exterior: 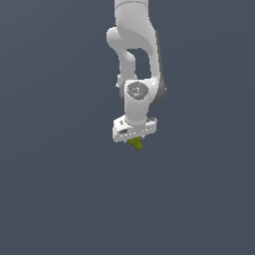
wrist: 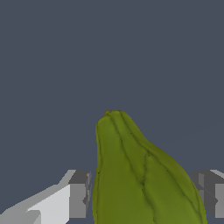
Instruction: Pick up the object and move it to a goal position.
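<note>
The object (exterior: 136, 144) is a small yellow-green, lumpy, pear-like item that pokes out just under the white gripper (exterior: 134, 139) in the exterior view. In the wrist view the object (wrist: 140, 175) fills the gap between the two grey fingers (wrist: 79, 192), its narrow end pointing away from the camera. Both pads lie against its sides, so the gripper (wrist: 142, 194) is shut on it. The hand's body hides the upper part of the object in the exterior view.
A plain dark grey-blue surface (exterior: 60, 199) spreads all around the arm in both views. The white arm (exterior: 134, 45) comes down from the top of the exterior view.
</note>
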`<state>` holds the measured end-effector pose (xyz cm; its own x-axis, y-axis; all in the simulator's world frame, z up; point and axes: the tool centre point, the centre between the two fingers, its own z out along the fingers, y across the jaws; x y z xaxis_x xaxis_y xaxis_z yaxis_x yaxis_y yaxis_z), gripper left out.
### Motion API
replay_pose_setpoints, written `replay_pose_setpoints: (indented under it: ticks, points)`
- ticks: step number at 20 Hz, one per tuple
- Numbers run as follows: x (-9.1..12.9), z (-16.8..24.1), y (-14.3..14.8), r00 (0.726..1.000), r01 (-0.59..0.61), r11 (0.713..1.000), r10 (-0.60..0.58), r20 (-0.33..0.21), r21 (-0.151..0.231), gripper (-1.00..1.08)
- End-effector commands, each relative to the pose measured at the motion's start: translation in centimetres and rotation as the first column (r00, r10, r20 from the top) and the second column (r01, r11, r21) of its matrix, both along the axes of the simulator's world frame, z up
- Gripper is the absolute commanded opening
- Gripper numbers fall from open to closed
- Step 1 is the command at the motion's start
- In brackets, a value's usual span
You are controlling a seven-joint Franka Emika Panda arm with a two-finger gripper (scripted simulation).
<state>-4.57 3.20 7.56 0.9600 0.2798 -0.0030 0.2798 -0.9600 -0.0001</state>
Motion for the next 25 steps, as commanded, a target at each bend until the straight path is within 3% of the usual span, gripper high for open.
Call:
replay_pose_setpoints:
  ticks: [1, 13, 25]
  points:
    - [-1.4, 1.3, 1.8, 1.0, -0.001, 1.0, 0.001, 0.003, 0.0, -1.0]
    - [-6.7, 6.1, 8.5, 1.0, -0.002, 1.0, 0.002, 0.003, -0.001, -1.0]
    - [-7.4, 6.9, 9.6, 1.0, -0.002, 1.0, 0.002, 0.003, 0.0, -1.0]
